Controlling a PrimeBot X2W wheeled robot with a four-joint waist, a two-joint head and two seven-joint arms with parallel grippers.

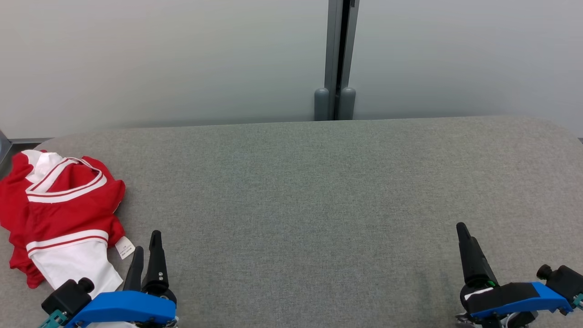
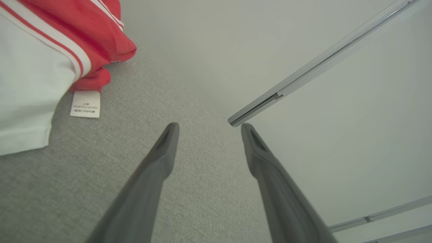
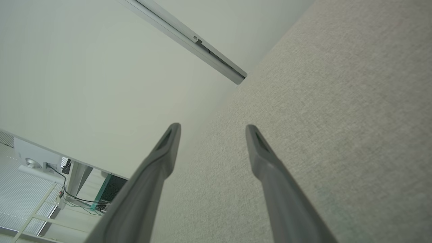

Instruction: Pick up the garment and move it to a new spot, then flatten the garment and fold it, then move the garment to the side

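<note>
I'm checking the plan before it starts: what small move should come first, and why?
Probably shift the left end effector leftward over the garment: it lies crumpled at the grey surface's left end, just beside that open end effector; the right end effector, also open, is far off.

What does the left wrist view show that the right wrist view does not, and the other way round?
Left wrist view, not the right wrist view: the red and white garment with its white label, lying up and left of the open left tool, apart from it. Right wrist view, not the left wrist view: the open right tool, and past the surface's edge, dark cables and a white box. Both: the grey fabric surface, a pale wall and a metal rail.
</note>
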